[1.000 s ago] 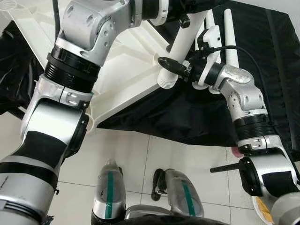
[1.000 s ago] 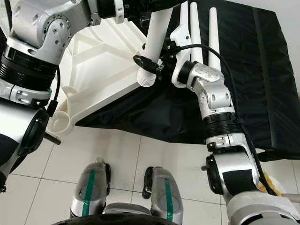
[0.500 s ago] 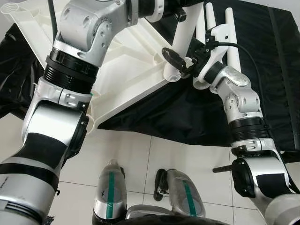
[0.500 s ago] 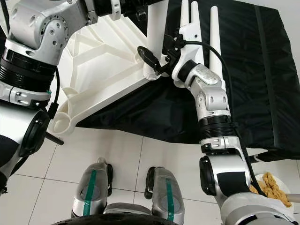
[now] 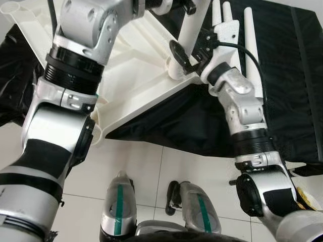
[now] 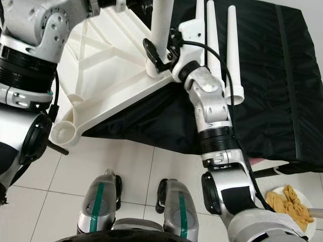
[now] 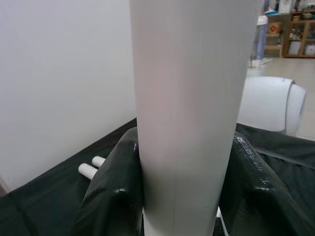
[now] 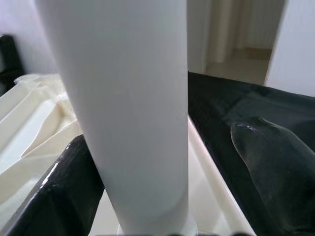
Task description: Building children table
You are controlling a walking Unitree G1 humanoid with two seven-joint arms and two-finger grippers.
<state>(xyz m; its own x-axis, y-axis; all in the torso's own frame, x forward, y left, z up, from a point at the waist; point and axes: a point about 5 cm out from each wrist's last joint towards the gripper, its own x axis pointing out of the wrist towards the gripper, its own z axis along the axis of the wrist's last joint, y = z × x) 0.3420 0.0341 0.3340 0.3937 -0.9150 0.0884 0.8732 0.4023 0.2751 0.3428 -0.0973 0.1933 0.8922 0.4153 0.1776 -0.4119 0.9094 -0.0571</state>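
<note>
Both end effectors are around one white plastic tube leg (image 6: 162,22) — the left end effector (image 7: 172,206) closed high on it, the right end effector (image 6: 160,50) open near its foot, which sits at a corner socket of the upturned white plastic tabletop (image 6: 108,75) on the black-covered worktop (image 6: 282,91). The leg should be kept square to the socket — then pressed and turned evenly.

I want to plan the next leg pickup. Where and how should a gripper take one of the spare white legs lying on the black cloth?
Grip a spare white leg around its round shaft near the middle, coming from above with the fingers across its width. The legs lie flat and side by side on the black cloth, tapered towards their far tips, so the outermost one probably leaves the most finger room.
</note>
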